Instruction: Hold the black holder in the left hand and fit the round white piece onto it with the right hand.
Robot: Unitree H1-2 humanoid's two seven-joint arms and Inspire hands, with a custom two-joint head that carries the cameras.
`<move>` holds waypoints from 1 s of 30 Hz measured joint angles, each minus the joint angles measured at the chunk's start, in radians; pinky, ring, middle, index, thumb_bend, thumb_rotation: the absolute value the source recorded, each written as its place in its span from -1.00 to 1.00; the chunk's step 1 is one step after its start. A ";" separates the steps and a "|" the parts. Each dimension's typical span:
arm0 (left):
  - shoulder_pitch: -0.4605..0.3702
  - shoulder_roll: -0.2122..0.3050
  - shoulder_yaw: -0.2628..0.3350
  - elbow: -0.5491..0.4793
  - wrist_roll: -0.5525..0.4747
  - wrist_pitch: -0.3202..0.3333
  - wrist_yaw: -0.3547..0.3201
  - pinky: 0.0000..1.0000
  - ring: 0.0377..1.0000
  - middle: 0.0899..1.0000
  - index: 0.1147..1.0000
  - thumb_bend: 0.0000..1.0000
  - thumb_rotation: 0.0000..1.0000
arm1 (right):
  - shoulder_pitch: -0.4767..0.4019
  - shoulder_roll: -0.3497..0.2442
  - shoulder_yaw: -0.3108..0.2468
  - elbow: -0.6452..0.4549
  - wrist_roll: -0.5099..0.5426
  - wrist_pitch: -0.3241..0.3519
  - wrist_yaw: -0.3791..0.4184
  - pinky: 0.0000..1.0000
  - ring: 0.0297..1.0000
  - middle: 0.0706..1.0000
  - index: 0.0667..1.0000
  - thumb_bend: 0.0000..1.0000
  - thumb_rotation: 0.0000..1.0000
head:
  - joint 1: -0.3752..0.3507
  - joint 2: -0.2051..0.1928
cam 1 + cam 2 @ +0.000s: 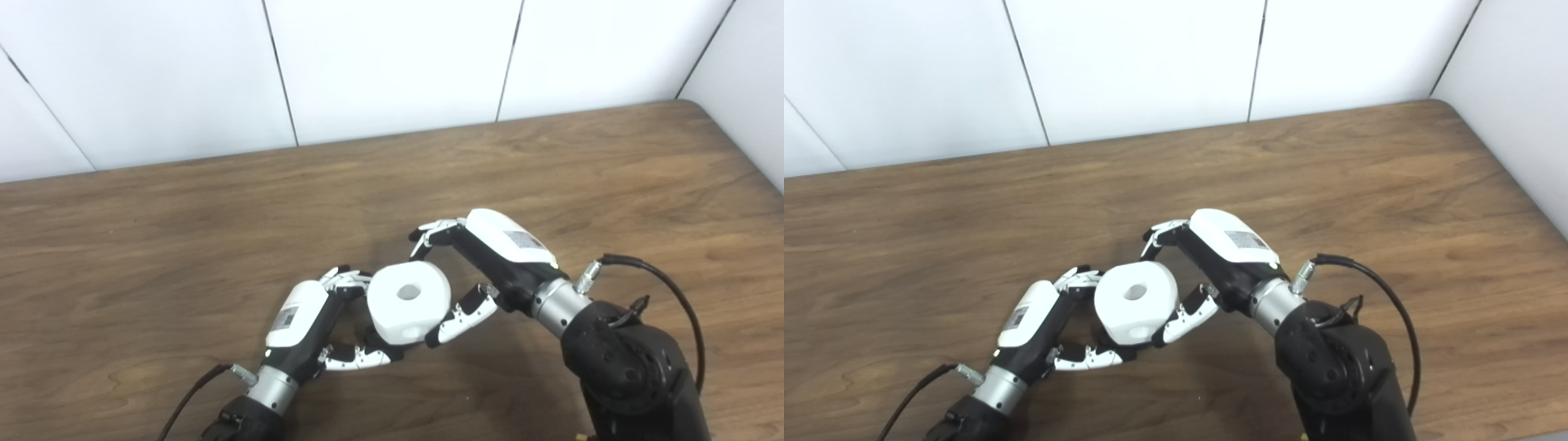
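Note:
The round white piece, with a hole in its middle, sits between my two hands low in the middle of the wooden table. My left hand curls around its left side. Its fingers and thumb close on a dark part under the piece, which looks like the black holder; most of the holder is hidden. My right hand grips the white piece from the right, with the thumb against its lower right edge and the fingers over its top edge. The same piece shows in the right eye view.
White panelled walls stand behind the table's far edge and along its right side. A black cable loops off my right wrist. Another cable trails from my left wrist.

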 measured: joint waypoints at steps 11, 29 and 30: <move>0.000 0.000 0.000 -0.003 0.000 0.004 -0.002 0.87 0.65 0.44 -0.16 0.04 -0.89 | 0.015 -0.008 0.000 0.000 0.002 0.000 -0.016 0.84 0.73 0.62 -0.11 0.04 -0.71 | 0.002 0.002; 0.000 0.000 -0.003 -0.005 0.002 0.008 -0.001 0.86 0.63 0.43 -0.16 0.04 -0.89 | 0.051 -0.007 0.033 0.020 0.023 -0.045 -0.112 0.85 0.72 0.62 -0.11 0.04 -0.71 | 0.003 0.002; 0.000 0.000 -0.003 -0.005 0.002 0.008 -0.001 0.86 0.63 0.43 -0.16 0.05 -0.89 | 0.054 -0.007 0.033 0.022 0.023 -0.045 -0.115 0.86 0.72 0.62 -0.11 0.04 -0.71 | 0.003 0.002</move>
